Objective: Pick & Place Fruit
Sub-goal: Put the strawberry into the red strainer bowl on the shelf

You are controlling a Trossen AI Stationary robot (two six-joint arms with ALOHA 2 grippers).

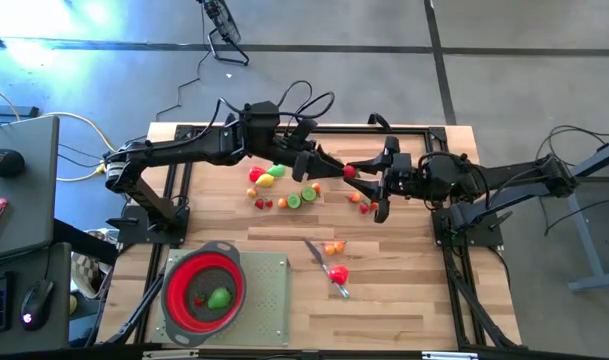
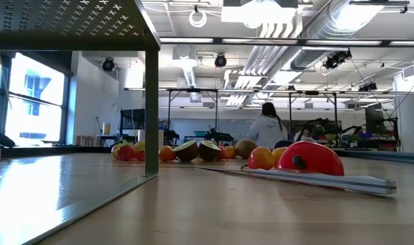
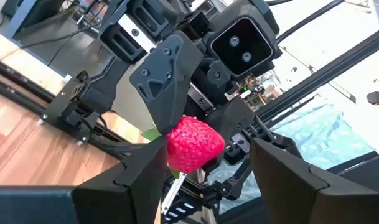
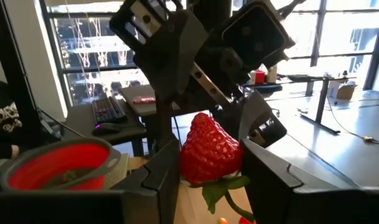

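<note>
Both grippers meet up in the air over the far middle of the table [image 1: 404, 300], with one red strawberry [image 1: 350, 171] between them. Right gripper [image 4: 209, 177] has its two dark fingers pressed on the sides of the strawberry, gripping it, with the green leaves hanging down. Left gripper [image 3: 205, 177] has one finger touching the strawberry and the other finger standing apart from it, so its jaws are spread and not squeezing. Below the arms, a bunch of little fruits [image 1: 279, 187] lies on the wood, red, yellow, orange and green. Nearer the front, a slim grey knife [image 1: 322, 262] lies by a red fruit piece [image 1: 338, 274]. At the front left, a red strainer [image 1: 203, 287] sits on a pale green raised metal stand, with a green fruit [image 1: 219, 298] inside.
</note>
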